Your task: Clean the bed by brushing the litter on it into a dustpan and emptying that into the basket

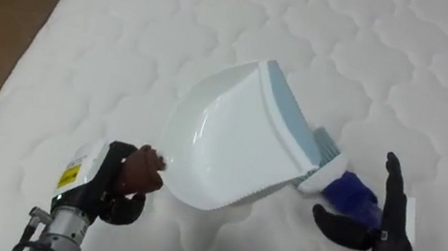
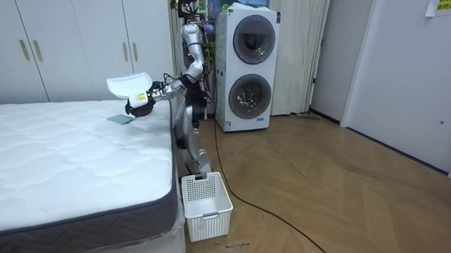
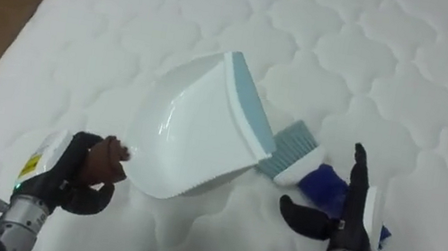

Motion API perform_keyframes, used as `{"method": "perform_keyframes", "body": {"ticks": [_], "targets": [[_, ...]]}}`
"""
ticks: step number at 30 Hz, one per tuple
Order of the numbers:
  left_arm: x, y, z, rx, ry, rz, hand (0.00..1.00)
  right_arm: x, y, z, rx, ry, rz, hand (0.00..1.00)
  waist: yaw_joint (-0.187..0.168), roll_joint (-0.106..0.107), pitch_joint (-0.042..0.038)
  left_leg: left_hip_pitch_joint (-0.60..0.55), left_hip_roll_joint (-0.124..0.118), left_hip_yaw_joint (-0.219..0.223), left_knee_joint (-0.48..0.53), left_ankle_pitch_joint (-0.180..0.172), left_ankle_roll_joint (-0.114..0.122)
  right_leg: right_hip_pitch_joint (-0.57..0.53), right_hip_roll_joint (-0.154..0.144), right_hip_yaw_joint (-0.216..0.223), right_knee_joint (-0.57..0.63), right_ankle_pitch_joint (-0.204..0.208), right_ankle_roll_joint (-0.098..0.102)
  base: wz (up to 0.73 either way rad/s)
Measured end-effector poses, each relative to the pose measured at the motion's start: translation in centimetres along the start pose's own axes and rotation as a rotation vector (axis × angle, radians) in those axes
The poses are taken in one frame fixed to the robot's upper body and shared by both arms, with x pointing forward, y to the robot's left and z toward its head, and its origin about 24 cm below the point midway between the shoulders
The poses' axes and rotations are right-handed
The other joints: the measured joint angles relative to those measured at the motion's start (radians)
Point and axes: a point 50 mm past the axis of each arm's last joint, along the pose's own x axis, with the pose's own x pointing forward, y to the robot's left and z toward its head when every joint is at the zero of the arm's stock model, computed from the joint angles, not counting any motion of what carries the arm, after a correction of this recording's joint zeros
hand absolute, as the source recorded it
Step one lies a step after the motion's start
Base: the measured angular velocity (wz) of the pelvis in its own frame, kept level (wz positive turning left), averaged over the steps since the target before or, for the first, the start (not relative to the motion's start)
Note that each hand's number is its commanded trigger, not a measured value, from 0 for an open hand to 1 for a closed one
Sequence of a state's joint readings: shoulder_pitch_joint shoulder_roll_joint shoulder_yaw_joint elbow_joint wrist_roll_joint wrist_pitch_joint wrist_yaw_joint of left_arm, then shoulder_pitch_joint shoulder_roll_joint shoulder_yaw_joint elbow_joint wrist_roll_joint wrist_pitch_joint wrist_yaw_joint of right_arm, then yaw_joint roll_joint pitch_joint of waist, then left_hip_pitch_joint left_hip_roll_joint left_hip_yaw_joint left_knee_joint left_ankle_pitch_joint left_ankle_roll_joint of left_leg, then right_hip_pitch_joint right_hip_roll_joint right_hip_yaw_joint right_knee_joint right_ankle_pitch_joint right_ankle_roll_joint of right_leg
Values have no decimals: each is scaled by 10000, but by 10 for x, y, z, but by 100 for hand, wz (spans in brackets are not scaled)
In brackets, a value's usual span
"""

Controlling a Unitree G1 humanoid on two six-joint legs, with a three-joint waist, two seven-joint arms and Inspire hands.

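We hold a white plastic dustpan (image 1: 229, 149) above the white quilted bed (image 1: 177, 26), left hand (image 1: 109, 184) fingers curled round its handle; blue-handled brush (image 1: 331, 166) beside straight-fingered right hand (image 1: 390, 222); sweeping, we judge, needs it grasped.

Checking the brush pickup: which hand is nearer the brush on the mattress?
Right. The right hand is open just beside the brush, at its blue handle. The left hand grips the dustpan, across the pan from it.
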State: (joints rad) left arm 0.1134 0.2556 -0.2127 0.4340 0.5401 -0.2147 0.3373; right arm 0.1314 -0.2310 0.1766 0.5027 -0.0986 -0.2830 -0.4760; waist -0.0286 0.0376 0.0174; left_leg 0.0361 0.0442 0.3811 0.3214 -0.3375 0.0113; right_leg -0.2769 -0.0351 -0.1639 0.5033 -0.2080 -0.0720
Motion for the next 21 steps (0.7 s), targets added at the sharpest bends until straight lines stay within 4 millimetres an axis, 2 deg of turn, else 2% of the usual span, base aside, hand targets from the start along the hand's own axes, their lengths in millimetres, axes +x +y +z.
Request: {"method": "perform_keyframes", "body": {"ticks": [2, 6, 7, 9, 11, 12, 15, 17, 18, 20, 21], "targets": [[0, 0, -1, 18, 51, -57, 0, -2, 0, -4, -230, 118, 96, 0, -124, -62, 34, 71, -30, 7, -82, 2, 3, 36, 30, 66, -25, -1, 5, -13], [-4, -5, -4, 199, 264, -393, 0, -3, 1, -9, -669, 177, 392, 0, -204, -106, 14, 292, 22, 67, -146, 4, -1, 324, 258, 108, -350, 70, 23, -6], [-5, -7, -6, 223, 350, -473, 0, -5, 2, -15, -917, 348, 589, 0, -208, -76, -11, 344, 113, 105, -153, 7, -7, 478, 321, 90, -571, 152, 18, -4], [-9, -8, -9, 218, 472, -552, 0, -8, 4, -22, -1138, 609, 878, 0, -136, -55, -18, 413, 182, 163, -198, 30, -48, 614, 433, 120, -818, 256, -6, -11], [-15, -12, -14, 215, 723, -713, 0, -10, 5, -28, -1319, 864, 1160, 0, -92, -19, -65, 479, 211, 250, -286, 61, -98, 665, 531, 223, -973, 322, -10, -17], [-18, -16, -19, 238, 965, -901, 0, -11, 6, -34, -1558, 1075, 1411, 0, -109, -5, -95, 497, 244, 246, -318, 75, -119, 704, 571, 230, -1070, 359, -20, -10], [-27, -25, -35, 381, 1700, -1490, 0, -20, 6, -56, -2310, 1968, 2166, 0, -115, -35, -95, 615, 302, 275, -392, 79, -128, 820, 714, 252, -1184, 375, -41, -6], [-32, -27, -44, 661, 2092, -1783, 0, -28, 6, -70, -2693, 2668, 2584, 0, -93, -117, -100, 647, 330, 423, -407, 128, -214, 844, 761, 320, -1229, 378, -54, -10], [-35, -29, -49, 827, 2314, -1944, 0, -32, 5, -77, -2794, 3064, 2738, 0, -13, -151, -82, 658, 366, 549, -404, 137, -228, 846, 820, 363, -1254, 391, -79, -17], [-42, -33, -59, 911, 2792, -2208, 0, -39, 4, -87, -2908, 3619, 2985, 0, 19, -207, -79, 655, 470, 568, -324, 136, -229, 884, 869, 416, -1294, 409, -119, -13], [-46, -34, -65, 964, 3068, -2321, 0, -44, 2, -94, -2972, 4039, 3143, 0, 15, -287, -51, 660, 479, 569, -206, 135, -230, 960, 885, 418, -1380, 405, -150, -8]]}}
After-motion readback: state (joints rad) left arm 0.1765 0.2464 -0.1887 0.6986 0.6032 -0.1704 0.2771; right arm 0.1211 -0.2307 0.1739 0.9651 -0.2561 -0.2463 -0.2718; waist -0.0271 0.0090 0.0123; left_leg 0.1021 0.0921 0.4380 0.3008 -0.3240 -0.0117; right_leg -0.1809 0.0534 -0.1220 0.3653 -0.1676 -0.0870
